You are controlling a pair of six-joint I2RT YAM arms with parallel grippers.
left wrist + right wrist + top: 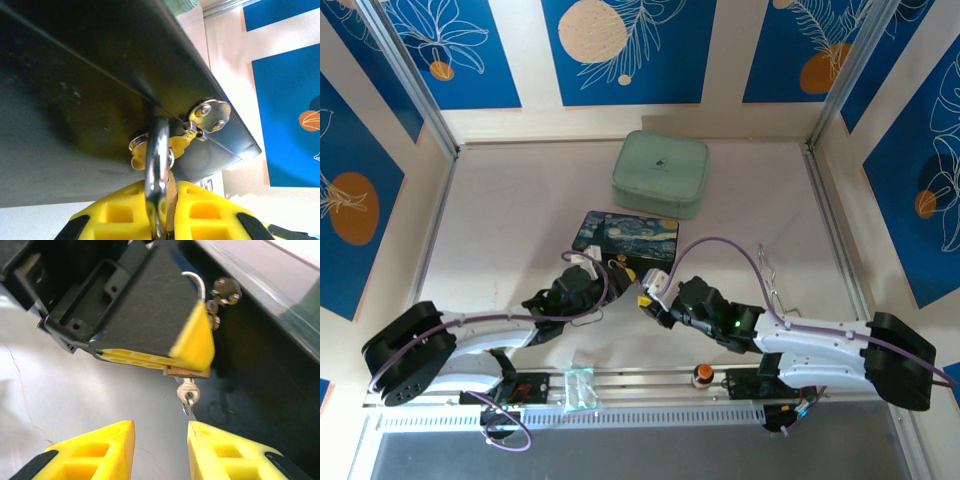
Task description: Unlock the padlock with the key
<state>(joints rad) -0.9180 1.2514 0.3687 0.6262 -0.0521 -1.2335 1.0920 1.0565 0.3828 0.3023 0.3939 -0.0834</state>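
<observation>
Padlock (186,372) in front of box (100,75) hasp (210,115), clamped in left gripper (167,210); key (188,392) stuck out of its base. Right gripper (160,440), jaws apart, hovered near key. Best: centre on key head, pinch firm, twist w/o pulling out.

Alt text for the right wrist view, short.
The key hangs from the bottom of the padlock, which the left gripper holds beside the dark box. The right gripper is open just below, touching nothing.
</observation>
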